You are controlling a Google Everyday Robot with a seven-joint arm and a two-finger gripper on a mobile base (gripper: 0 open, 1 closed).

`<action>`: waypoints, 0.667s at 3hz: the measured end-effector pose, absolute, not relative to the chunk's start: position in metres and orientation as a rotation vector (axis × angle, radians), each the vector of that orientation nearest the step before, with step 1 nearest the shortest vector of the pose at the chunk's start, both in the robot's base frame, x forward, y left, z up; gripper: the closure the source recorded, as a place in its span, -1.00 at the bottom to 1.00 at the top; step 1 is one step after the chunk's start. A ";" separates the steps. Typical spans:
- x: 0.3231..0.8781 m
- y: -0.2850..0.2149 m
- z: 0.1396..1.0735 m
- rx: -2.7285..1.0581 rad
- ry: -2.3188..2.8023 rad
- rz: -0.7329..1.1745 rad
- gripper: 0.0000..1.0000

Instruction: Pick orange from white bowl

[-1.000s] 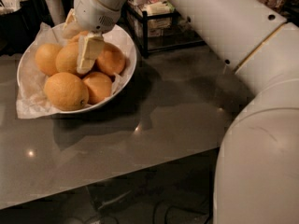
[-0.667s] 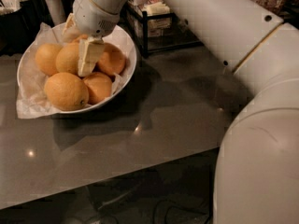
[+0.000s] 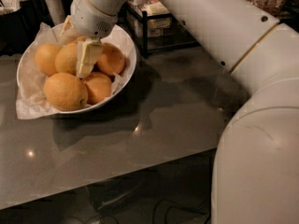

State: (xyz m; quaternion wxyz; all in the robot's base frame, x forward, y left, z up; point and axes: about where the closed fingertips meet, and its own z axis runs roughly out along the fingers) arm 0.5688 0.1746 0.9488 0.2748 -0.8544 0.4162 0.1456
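Note:
The white bowl [image 3: 127, 73] stands at the back left of the grey table and is lined with crumpled white paper. It holds several oranges. My gripper [image 3: 74, 50] hangs down into the bowl from the white arm. One cream finger [image 3: 87, 57] reaches down between the oranges, and the other shows only partly at the upper left. The fingers stand apart, on either side of the orange [image 3: 67, 57] in the middle of the bowl. A bigger orange [image 3: 65, 91] lies at the bowl's front, and another [image 3: 111, 59] at the right.
A black wire rack [image 3: 154, 22] with packets stands right behind the bowl. Dark containers [image 3: 18, 3] stand at the back left. My white arm [image 3: 224, 36] crosses the upper right, and its bulk [image 3: 261, 162] fills the lower right. The table's front edge [image 3: 93, 190] runs along the bottom.
The gripper has sunk slightly lower among the oranges. The bowl and the oranges have not moved.

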 end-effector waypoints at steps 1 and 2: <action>0.569 0.176 0.950 -2.303 1.113 0.400 -0.36; 0.568 0.175 0.953 -2.301 1.114 0.431 -0.40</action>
